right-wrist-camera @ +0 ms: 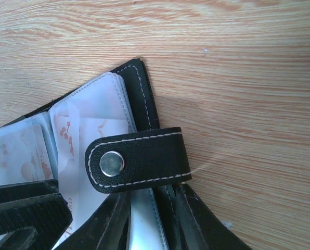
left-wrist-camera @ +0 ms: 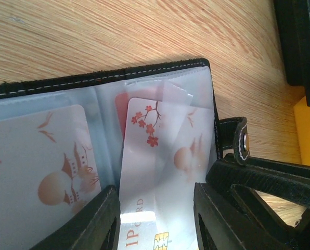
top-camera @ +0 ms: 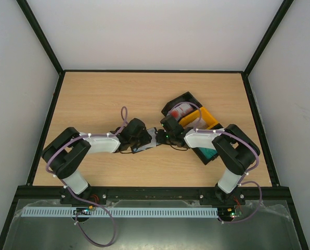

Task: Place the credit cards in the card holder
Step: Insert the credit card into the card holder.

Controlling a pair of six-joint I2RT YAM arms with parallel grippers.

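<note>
The black card holder (top-camera: 154, 139) lies open on the table between both grippers, its pale blue sleeves up (left-wrist-camera: 105, 78). My left gripper (left-wrist-camera: 156, 219) is part open over a pale credit card (left-wrist-camera: 144, 156) with red blossoms, whose far end sits under the flap of the right sleeve. Another pale card (left-wrist-camera: 40, 161) sits in the left sleeve. My right gripper (right-wrist-camera: 163, 200) is part open around the card holder's black edge (right-wrist-camera: 139, 94), just below the clasp tab (right-wrist-camera: 139, 159). More red-and-white cards (top-camera: 180, 110) lie in the black bin.
The joined black bin (top-camera: 170, 105) and yellow bin (top-camera: 207, 117) stand just behind the right gripper; their edges show at the right of the left wrist view (left-wrist-camera: 300, 41). A teal item (top-camera: 209, 154) lies under the right arm. Bare wood lies at the left and back.
</note>
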